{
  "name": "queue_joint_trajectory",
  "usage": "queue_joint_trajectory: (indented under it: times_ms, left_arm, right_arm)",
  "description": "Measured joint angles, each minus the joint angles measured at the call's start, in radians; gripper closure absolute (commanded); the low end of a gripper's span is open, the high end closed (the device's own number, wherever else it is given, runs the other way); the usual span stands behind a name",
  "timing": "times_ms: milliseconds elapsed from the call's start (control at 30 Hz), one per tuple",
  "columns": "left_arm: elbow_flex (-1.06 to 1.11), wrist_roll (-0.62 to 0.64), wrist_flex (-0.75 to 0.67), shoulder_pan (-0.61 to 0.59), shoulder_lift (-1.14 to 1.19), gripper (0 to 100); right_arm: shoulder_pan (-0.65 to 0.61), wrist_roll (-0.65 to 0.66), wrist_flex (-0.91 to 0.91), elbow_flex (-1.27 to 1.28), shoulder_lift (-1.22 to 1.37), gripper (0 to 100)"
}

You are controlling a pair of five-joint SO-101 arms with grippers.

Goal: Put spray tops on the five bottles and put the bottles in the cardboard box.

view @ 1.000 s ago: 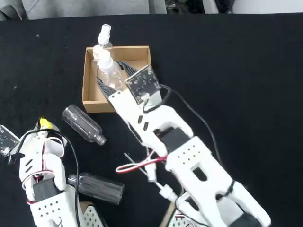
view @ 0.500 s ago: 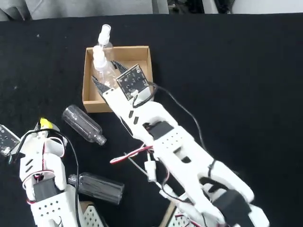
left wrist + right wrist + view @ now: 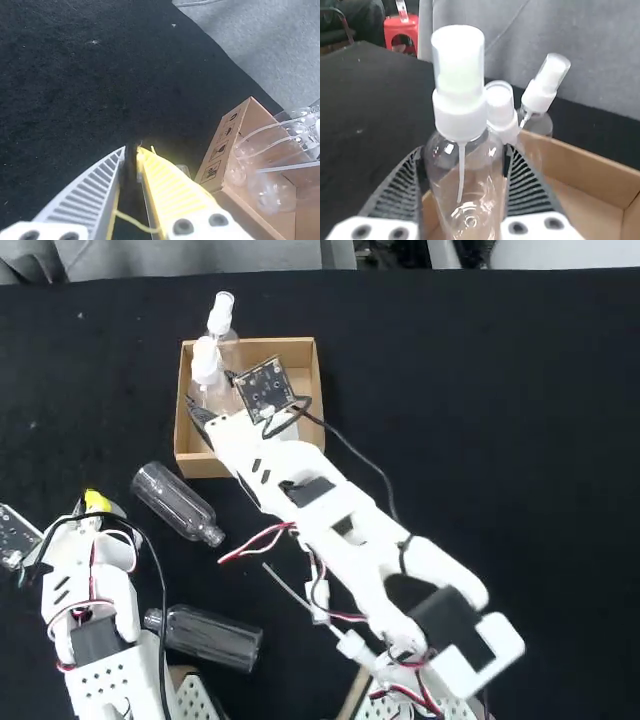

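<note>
While my right hand is clenched around the body of a capped bottle, I have that bottle upright over the near-left part of the cardboard box, its spray top well above the rim. A second capped bottle stands close behind it in the box. A third stands at the far wall, and I cannot tell whether it is inside or just beyond.

I judge the step in hand to be setting this bottle down in the box. To do it well I would lower it straight, holding it vertical, and aim for the bare floor beside the neighbour rather than against it, since these light bottles will tip at a nudge. I would let go only once the base rests on the cardboard, then spread the fingers slowly and lift clear of the spray tops.

My left hand is closed on nothing, low over the black surface near the box's outer wall. Two uncapped bottles lie on the surface, one just in front of the box and one by the left arm's base.
</note>
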Motion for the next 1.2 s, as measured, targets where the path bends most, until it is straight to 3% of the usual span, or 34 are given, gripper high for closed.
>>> queue_joint_trajectory:
  times_ms: [600,900,1200]
  left_arm:
    - [0.000,0.000,0.000,0.000,0.000,97]
    - [0.000,0.000,0.000,0.000,0.000,97]
    - [0.000,0.000,0.000,0.000,0.000,97]
  right_arm:
    - [0.000,0.000,-0.006,-0.106,0.236,98.6]
    - [-0.026,-0.002,-0.129,-0.106,0.259,98.5]
    - [-0.046,-0.002,-0.129,-0.097,0.259,84.8]
